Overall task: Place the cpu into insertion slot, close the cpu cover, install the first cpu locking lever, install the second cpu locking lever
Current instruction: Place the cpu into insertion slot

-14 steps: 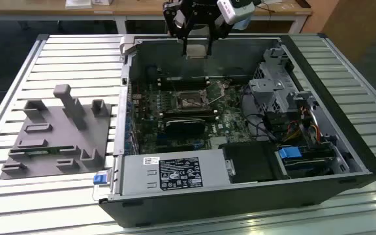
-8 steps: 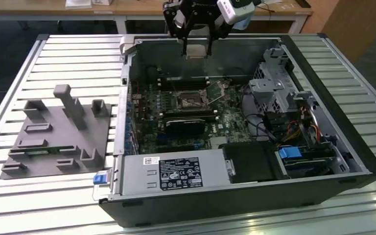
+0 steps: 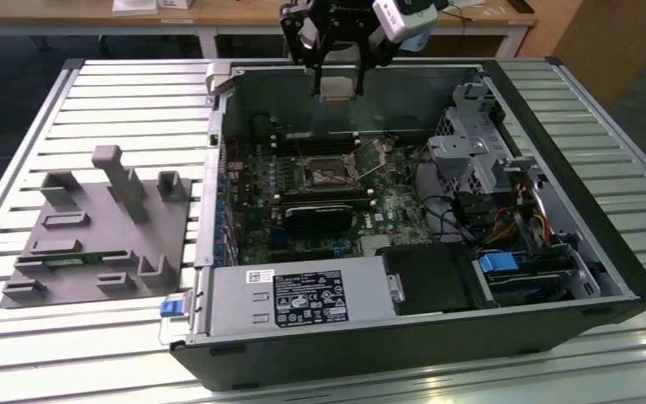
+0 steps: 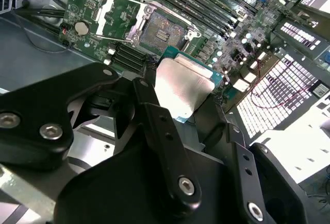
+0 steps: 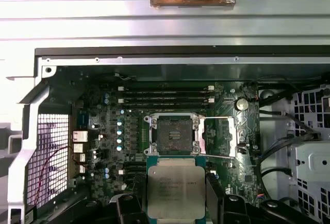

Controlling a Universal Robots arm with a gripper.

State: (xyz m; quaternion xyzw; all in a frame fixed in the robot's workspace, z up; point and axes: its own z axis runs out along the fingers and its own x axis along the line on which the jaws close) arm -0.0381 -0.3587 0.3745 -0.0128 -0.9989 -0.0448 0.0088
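Note:
My gripper point(image 3: 340, 82) hangs above the back wall of the open computer case, shut on the cpu point(image 3: 340, 89). In both wrist views the silvery-topped cpu point(image 4: 183, 87) point(image 5: 175, 185) sits between the two black fingers point(image 4: 154, 116), held by its edges. The insertion slot point(image 5: 174, 131) point(image 4: 162, 31) point(image 3: 325, 175) lies below on the green board, with its dark centre uncovered. The cpu cover point(image 5: 219, 136) point(image 4: 116, 13) is swung open to one side of the slot. Thin wire levers stand beside the cover.
Long black memory slots point(image 5: 165, 96) run beside the socket. A black block point(image 3: 317, 215), a power supply point(image 3: 289, 295) and a drive cage point(image 3: 469, 151) crowd the case. A grey fixture point(image 3: 98, 227) lies on the slatted table at the exterior view's left.

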